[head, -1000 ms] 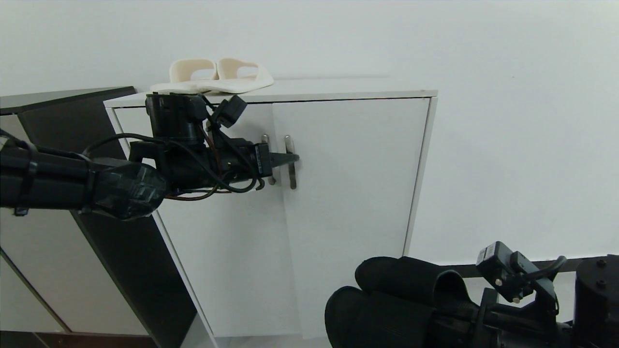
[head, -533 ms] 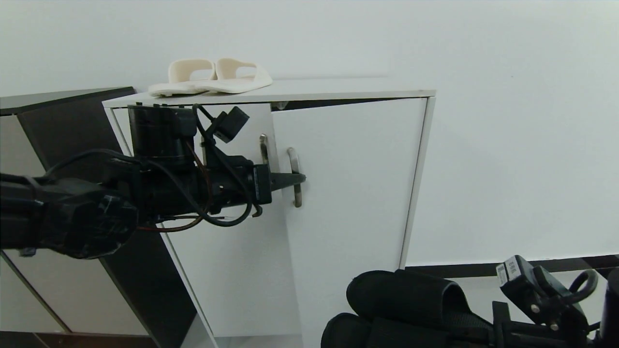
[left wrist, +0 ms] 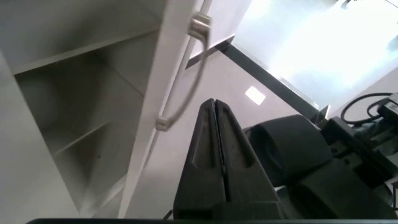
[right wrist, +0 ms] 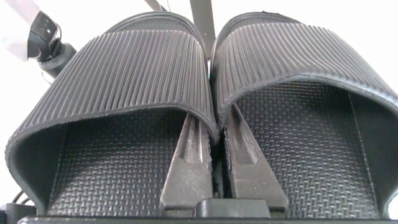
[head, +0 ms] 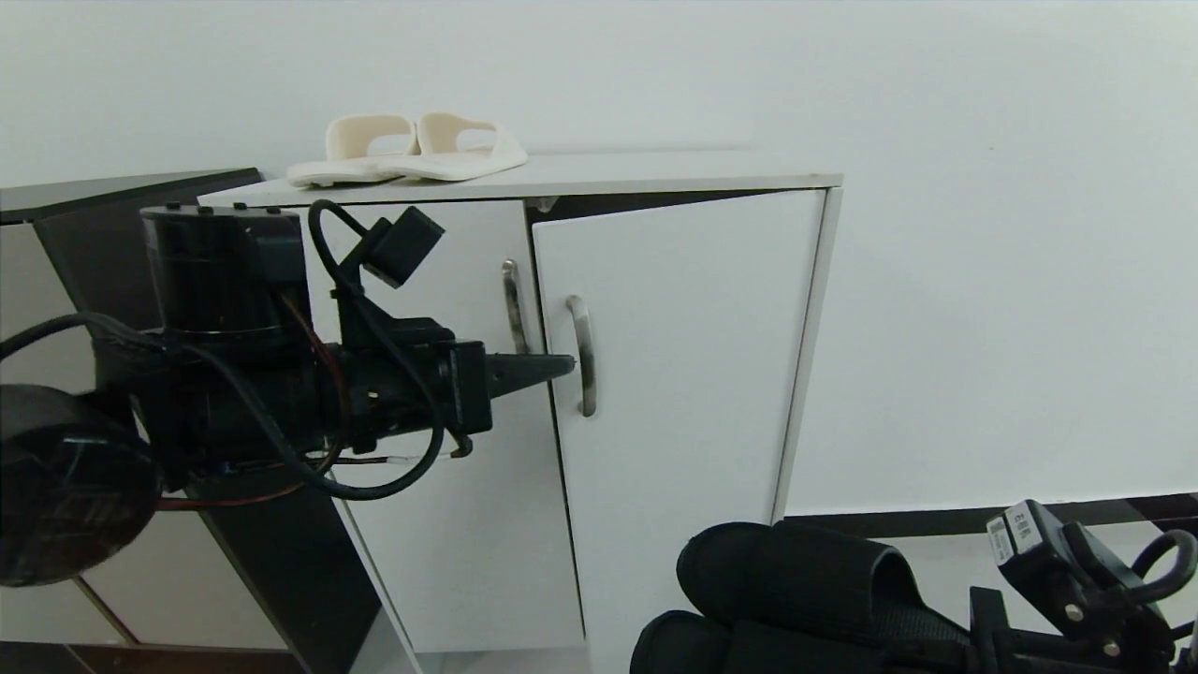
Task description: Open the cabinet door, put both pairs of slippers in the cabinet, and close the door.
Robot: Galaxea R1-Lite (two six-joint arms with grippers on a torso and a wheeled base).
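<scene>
The white cabinet's right door [head: 683,374] stands slightly ajar, with a dark gap along its top edge. My left gripper [head: 562,363] is shut, its tip beside that door's metal handle [head: 582,356]. In the left wrist view the shut fingers [left wrist: 215,106] have nothing between them; the handle [left wrist: 186,93] sits just beside the tip and bare shelves [left wrist: 81,124] show inside. At the lower right, my right gripper [right wrist: 214,155] is shut on the black slippers [head: 796,590], pinching their inner walls together. The cream slippers [head: 407,150] lie on the cabinet top.
The left door [head: 459,524] is closed, with its own handle [head: 510,304]. A dark piece of furniture [head: 112,201] stands against the cabinet's left side. A white wall with a black baseboard [head: 936,518] runs behind, to the right.
The right door has swung out from closed to ajar as my left gripper drew back at its handle. The right arm with the black slippers has shifted slightly right and lower.
</scene>
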